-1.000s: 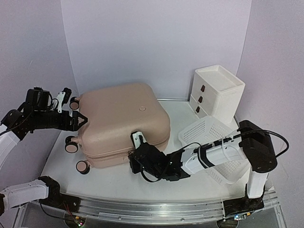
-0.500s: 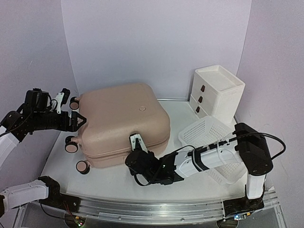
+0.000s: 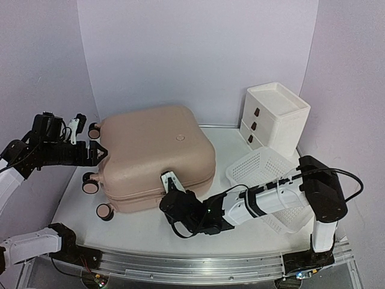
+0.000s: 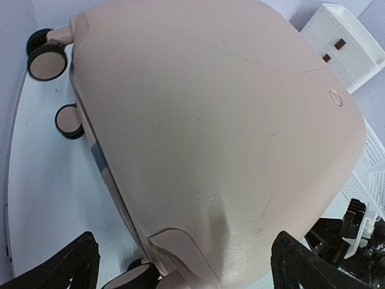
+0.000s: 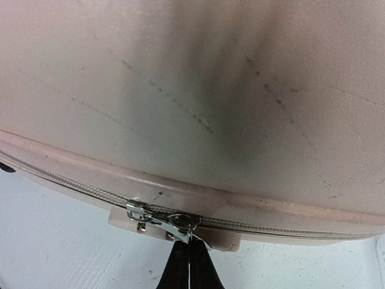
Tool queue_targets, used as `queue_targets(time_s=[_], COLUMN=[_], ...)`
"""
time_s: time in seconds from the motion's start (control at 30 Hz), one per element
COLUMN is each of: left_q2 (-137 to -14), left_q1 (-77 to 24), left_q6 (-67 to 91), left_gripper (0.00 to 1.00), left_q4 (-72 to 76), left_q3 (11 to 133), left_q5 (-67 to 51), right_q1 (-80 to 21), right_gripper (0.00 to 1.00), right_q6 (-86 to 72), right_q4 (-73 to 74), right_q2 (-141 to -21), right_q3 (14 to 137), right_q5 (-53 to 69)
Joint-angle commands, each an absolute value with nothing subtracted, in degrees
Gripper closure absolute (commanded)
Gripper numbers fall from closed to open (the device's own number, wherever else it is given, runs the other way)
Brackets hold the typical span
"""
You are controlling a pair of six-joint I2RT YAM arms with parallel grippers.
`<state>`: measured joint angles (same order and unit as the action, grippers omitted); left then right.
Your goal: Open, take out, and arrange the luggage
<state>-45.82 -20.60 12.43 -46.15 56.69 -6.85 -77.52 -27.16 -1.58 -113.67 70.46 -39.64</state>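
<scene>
**Closed luggage on the table, right end effector at its zip**

From above, the left end effector [image 3: 89, 137] is spread wide at the wheeled left end of the luggage [image 3: 153, 153], touching nothing. The luggage lies flat and shut on the table's [image 3: 150, 232] left half. The left wrist view adds the scuffed pink lid and three wheels [image 4: 47, 60]. The right end effector [image 3: 170, 180] meets the near seam. Only the right wrist view shows the closed zip and the metal zip pull [image 5: 162, 220], its tip pinched between the pressed-together fingers [image 5: 180, 268]. To the right sits a white basket [image 3: 264, 168] with the right arm across it. Behind it is a drawer unit [image 3: 274, 114], its drawers shut.
</scene>
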Motion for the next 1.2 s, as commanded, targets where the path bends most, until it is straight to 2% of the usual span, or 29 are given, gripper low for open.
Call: queue_targets(time_s=[0.0,0.13,0.33,0.5,0.77,0.8,0.87,0.93,1.0,1.17], left_q2=[-45.4,-40.6,-38.1,-37.4,-31.7,-31.1,-30.4,-30.6,-31.1,-31.7], left_q1=[-20.6,-20.7,-20.7,-20.7,-20.7,-20.7,-20.7,-20.7,-20.7,-20.7], left_q6=[26.5,35.3,35.2,38.7,50.1,51.3,53.3,53.2,52.6,52.6], left_gripper=[0.00,0.00,0.00,0.01,0.01,0.01,0.02,0.02,0.02,0.02], left_q4=[-55.0,-57.8,-58.3,-59.3,-62.2,-62.2,-62.1,-62.2,-62.1,-62.2], left_q3=[63.1,64.1,64.5,61.7,57.5,57.1,56.3,56.4,56.8,56.9], left_q5=[0.9,-4.2,-7.1,-10.2,-9.9,-9.7,-9.7,-9.7,-9.7,-9.4], right_q1=[-75.8,-75.2,-71.0,-70.1,-70.0,-70.0,-70.1,-70.1,-70.1,-70.0], right_gripper=[1.00,0.98,0.89,0.89,0.88,0.87,0.73,0.69,0.72,0.89], right_q6=[-21.5,-18.4,-19.8,-18.0,-18.0,-18.1,-17.9,-17.8,-18.4,-19.6], right_q4=[1.7,2.9,3.4,1.4,-1.9,-2.8,-4.2,-4.5,-4.5,-4.5], right_q2=[-110.5,-109.4,-106.6,-108.0,-110.5,-110.8,-111.3,-111.6,-111.9,-110.7], right_q3=[72.1,71.7,69.0,69.5,69.8,69.6,69.8,70.5,70.7,69.3], right_q5=[-43.2,-40.9,-30.4,-26.2,-26.3,-26.5,-25.5,-24.4,-25.4,-26.9])
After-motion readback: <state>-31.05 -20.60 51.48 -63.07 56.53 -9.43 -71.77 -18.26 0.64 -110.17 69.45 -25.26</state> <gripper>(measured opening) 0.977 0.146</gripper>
